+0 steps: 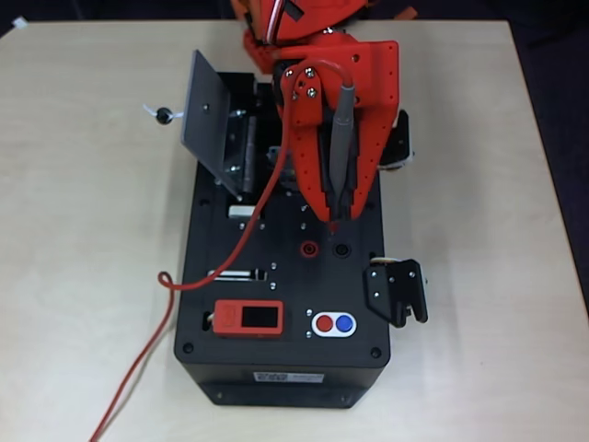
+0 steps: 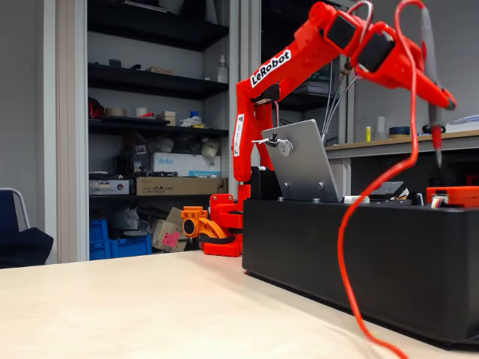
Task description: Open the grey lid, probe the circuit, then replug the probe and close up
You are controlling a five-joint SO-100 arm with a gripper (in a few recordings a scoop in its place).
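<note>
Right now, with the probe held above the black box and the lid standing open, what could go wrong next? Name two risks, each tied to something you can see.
1. The red cable loops across the black box and off over the table; it may snag and tug the probe askew in the pincer.
2. The grey lid stands open beside the arm, so a sideways swing could knock it.
</note>
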